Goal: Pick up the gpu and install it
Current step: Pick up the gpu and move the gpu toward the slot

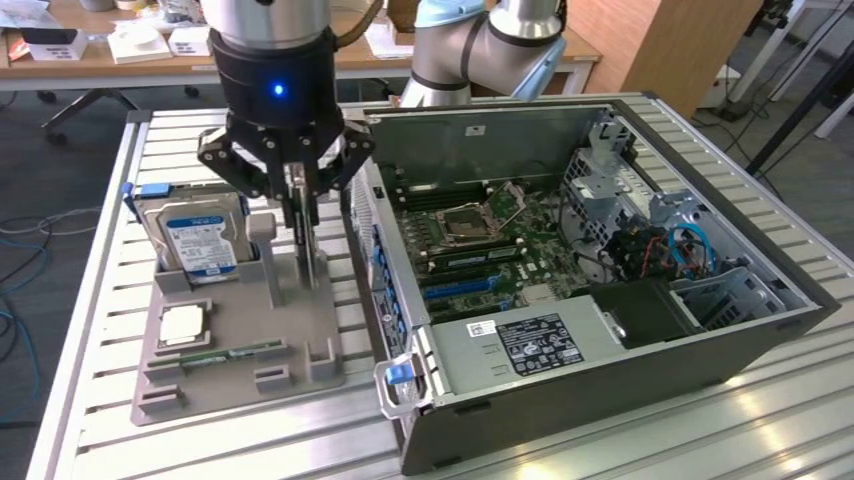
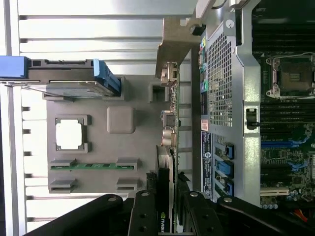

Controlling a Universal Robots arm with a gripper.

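Note:
The gpu [image 1: 310, 240] stands on edge, upright, at the right side of the grey holder tray [image 1: 247, 330], right beside the open computer case [image 1: 561, 345]. My gripper [image 1: 296, 188] hangs straight above it, its black fingers closed on the card's top edge. In the wrist view the gpu [image 2: 170, 142] runs edge-on away from my gripper [image 2: 166, 216], with its silvery bracket [image 2: 173, 42] at the far end. The fingers [image 2: 145, 214] press on both sides of the card. I cannot tell whether its lower edge still sits in the tray's slot.
A silver hard drive [image 1: 200, 238] with a blue-white label stands in the tray's back slot. A square chip [image 1: 180, 325] and a green memory stick [image 1: 220, 352] lie in the tray. The case shows the motherboard [image 1: 467, 235] with blue slots [image 1: 461, 290]. The slatted metal table [image 1: 107, 300] surrounds all.

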